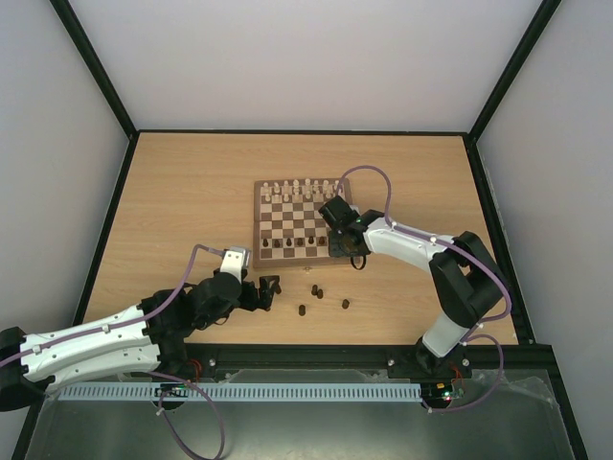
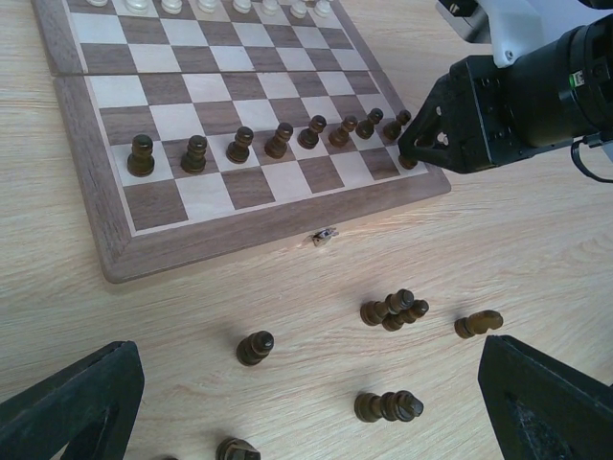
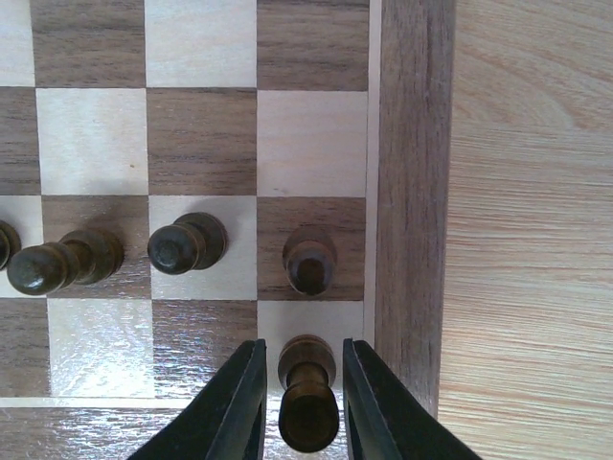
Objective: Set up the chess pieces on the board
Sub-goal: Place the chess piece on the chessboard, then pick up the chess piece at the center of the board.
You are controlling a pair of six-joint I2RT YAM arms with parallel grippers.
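The left tool [image 2: 308, 347] hangs wide open, holding nothing, over the worktop [image 2: 536, 240] in front of the board [image 2: 105, 220]. Below it, loose dark chess pieces [image 2: 254, 347] stand upright. Being upright, they may tip away from a closing finger. Two or three of them touch in a small cluster [image 2: 393, 310], so a pinch there could lift the wrong one or scatter the rest.

On the board, a row of dark pawns [image 2: 239, 144] stands on the second rank.

At the right-hand end, the right tool [image 3: 305, 347] is only slightly spread around a dark piece [image 3: 308, 412] on the near corner square, with a sliver of board showing beside it. That gap is the main risk. If the tool rises off-centre or twists, a pad [image 3: 374, 402] could drag the piece. It might then tip into the pawn just ahead [image 3: 309, 259] or over the border [image 3: 412, 192].
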